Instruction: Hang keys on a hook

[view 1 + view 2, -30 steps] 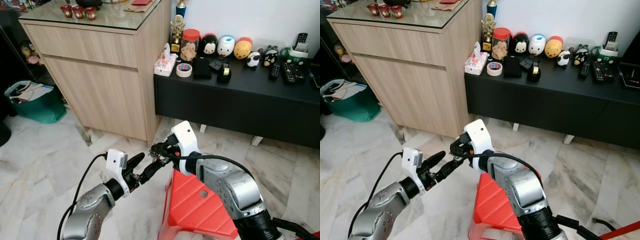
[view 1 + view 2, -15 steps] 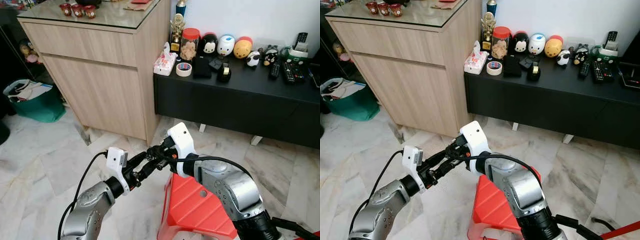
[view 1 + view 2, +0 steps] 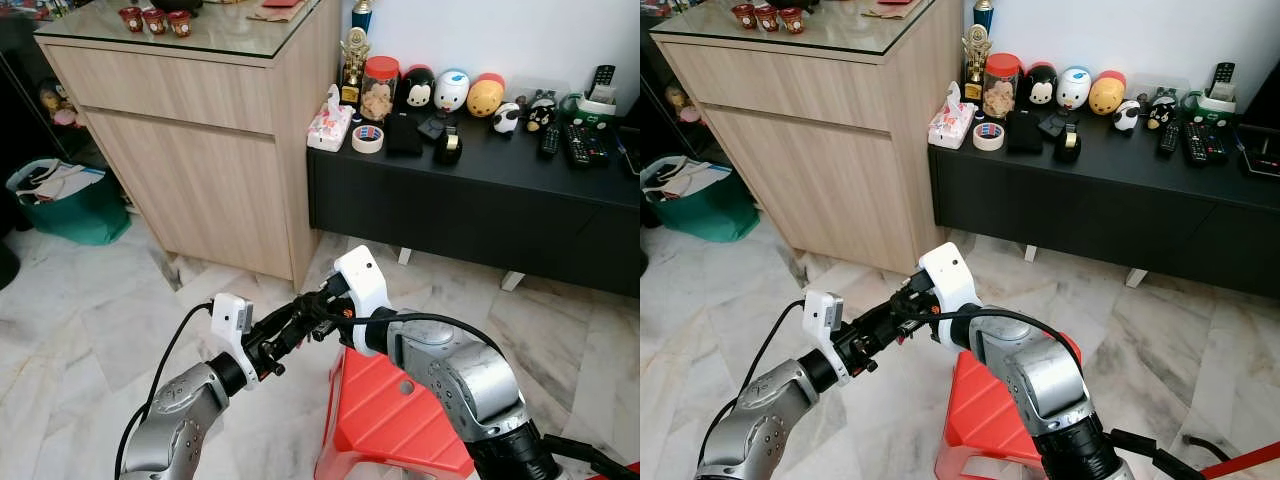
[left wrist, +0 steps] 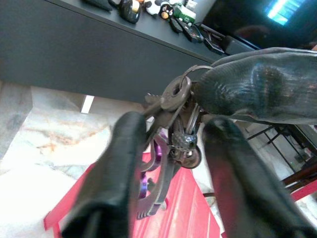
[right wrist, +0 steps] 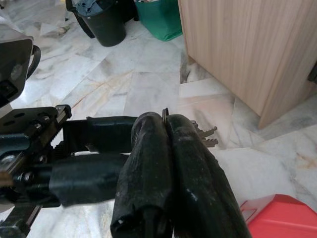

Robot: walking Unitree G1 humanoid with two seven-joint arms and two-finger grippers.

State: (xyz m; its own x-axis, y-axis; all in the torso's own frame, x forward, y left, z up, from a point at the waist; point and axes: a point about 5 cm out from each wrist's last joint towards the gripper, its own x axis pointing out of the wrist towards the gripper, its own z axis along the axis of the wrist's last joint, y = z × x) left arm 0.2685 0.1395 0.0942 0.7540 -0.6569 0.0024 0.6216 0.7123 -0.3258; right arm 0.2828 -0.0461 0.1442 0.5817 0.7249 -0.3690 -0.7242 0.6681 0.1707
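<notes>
A bunch of keys [image 4: 173, 131] on a metal ring hangs from my right gripper [image 5: 166, 124], whose two black fingers [image 4: 257, 87] are shut on the ring. Key teeth [image 5: 208, 136] stick out beside those fingers. My left gripper [image 4: 176, 126] is open, with one finger [image 4: 121, 173] on each side of the hanging keys. In the head views both grippers meet above the floor, the left gripper [image 3: 285, 330] pointing into the right gripper [image 3: 318, 308], just left of the red stool.
A red plastic stool [image 3: 400, 410] stands under my right arm. Ahead are a wooden cabinet [image 3: 200, 150] and a low black cabinet [image 3: 480, 200] bearing toys, tape and remotes. A green bag [image 3: 60, 205] sits at far left on the marble floor.
My left gripper has hardly moved, and its fingers straddle the keys. The right gripper has shifted slightly left and stayed shut on the ring.
</notes>
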